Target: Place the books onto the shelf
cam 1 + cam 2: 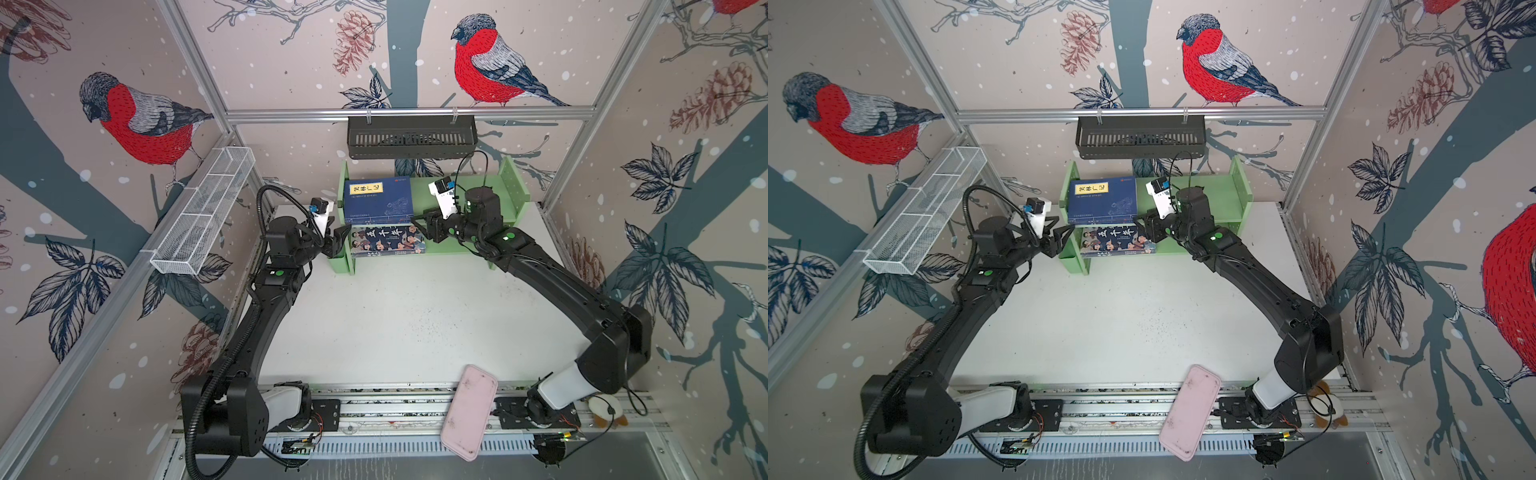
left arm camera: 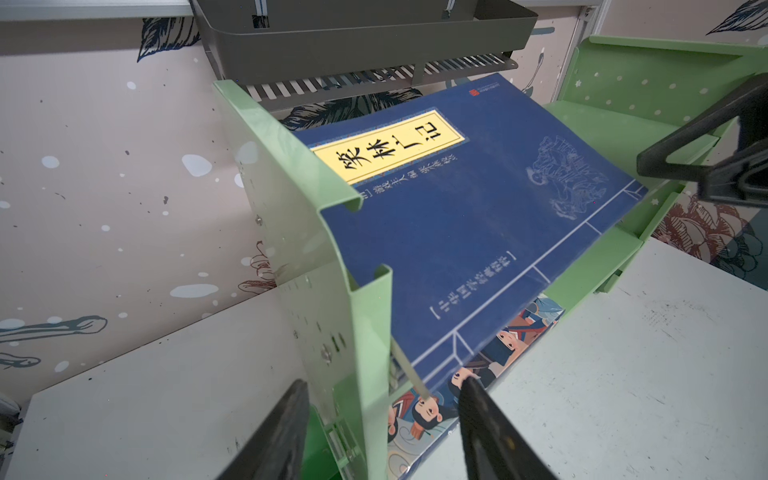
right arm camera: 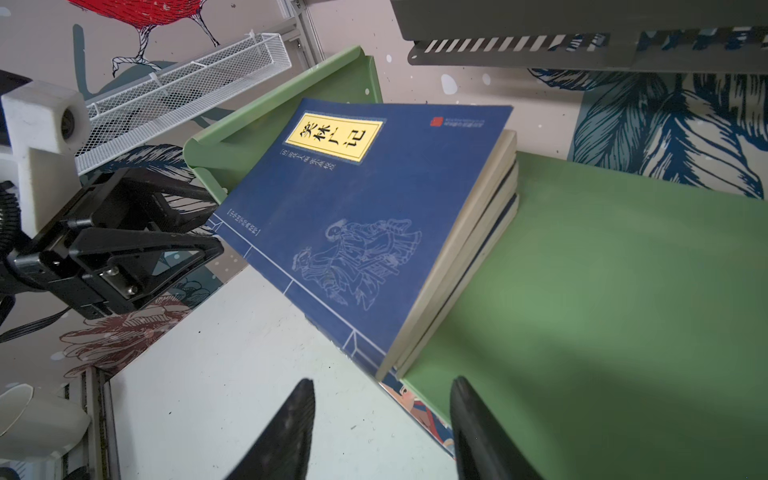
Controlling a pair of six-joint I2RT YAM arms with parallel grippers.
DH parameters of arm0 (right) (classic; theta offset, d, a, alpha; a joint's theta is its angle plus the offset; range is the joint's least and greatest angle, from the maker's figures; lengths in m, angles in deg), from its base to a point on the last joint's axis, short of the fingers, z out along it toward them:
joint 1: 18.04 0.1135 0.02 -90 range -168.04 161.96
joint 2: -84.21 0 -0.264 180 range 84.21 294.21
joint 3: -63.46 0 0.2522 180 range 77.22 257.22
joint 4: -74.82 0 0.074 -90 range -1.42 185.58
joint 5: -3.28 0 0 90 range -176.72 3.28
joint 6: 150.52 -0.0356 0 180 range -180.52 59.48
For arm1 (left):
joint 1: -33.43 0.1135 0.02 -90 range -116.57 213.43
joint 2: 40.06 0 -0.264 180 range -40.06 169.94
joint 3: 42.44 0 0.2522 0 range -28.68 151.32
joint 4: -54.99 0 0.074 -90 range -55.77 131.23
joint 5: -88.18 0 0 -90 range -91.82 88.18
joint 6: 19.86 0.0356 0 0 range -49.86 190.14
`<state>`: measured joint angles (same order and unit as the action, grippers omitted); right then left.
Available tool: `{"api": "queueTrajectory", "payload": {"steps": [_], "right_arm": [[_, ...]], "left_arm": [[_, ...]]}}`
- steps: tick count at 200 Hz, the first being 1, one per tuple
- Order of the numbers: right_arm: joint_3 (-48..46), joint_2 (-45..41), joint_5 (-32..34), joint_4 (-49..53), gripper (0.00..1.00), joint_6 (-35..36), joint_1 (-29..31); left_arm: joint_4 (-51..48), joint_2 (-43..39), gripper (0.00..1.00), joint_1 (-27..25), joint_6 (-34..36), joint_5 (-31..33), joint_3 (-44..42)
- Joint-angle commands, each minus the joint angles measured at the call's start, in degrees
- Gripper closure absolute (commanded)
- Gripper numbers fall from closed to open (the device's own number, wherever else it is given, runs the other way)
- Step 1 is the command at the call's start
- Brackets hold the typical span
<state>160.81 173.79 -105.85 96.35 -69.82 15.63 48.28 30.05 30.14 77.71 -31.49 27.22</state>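
The light green shelf (image 1: 478, 189) (image 1: 1208, 191) stands at the back of the table. A stack of navy-blue books (image 1: 376, 199) (image 1: 1102, 199) with a yellow label lies flat on its upper tier, against the left side panel. Below it, a book with cartoon figures (image 1: 386, 243) (image 2: 419, 419) lies on the lower tier and juts out at the front. My left gripper (image 1: 338, 242) (image 2: 386, 381) is open, with the shelf's left panel (image 2: 291, 208) between its fingers. My right gripper (image 1: 417, 226) (image 3: 382, 379) is open at the right front corner of the navy stack (image 3: 365, 216), holding nothing.
A black slotted basket (image 1: 411, 137) hangs on the back rail just above the shelf. A white wire-mesh basket (image 1: 203, 212) hangs on the left wall. A pink flat case (image 1: 469, 411) lies across the front rail, and a small plush toy (image 1: 606, 411) sits by the right arm's base.
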Motion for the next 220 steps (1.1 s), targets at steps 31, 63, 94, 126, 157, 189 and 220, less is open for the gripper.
{"api": "queueTrajectory", "payload": {"steps": [31,63,94,126,157,189,220], "right_arm": [[1.26,1.23,3.99,1.79,0.47,3.66,1.22],[1.66,1.99,5.82,1.9,0.48,4.17,1.36],[2.27,2.52,6.27,1.99,0.48,4.38,1.38],[2.89,3.05,6.5,2.32,0.49,4.47,1.36],[3.34,3.32,6.58,2.35,0.49,4.55,1.39],[3.59,3.09,6.61,2.4,0.49,4.55,1.39],[3.86,3.21,6.68,2.69,0.49,4.73,1.35]], "left_arm": [[2.09,-0.07,0.44,-0.31,1.48,0.23,0.26],[2.33,-0.01,0.48,-0.31,1.39,0.4,0.43],[2.17,-0.06,0.5,-0.31,1.39,0.79,0.53],[2.31,0.01,0.51,-0.32,1.31,0.8,0.61],[2.37,0.03,0.52,-0.31,1.22,1.07,0.7],[2.27,-0.14,0.53,-0.33,1.15,1.19,0.71],[2.26,-0.15,0.54,-0.32,0.88,1.06,0.88]]}}
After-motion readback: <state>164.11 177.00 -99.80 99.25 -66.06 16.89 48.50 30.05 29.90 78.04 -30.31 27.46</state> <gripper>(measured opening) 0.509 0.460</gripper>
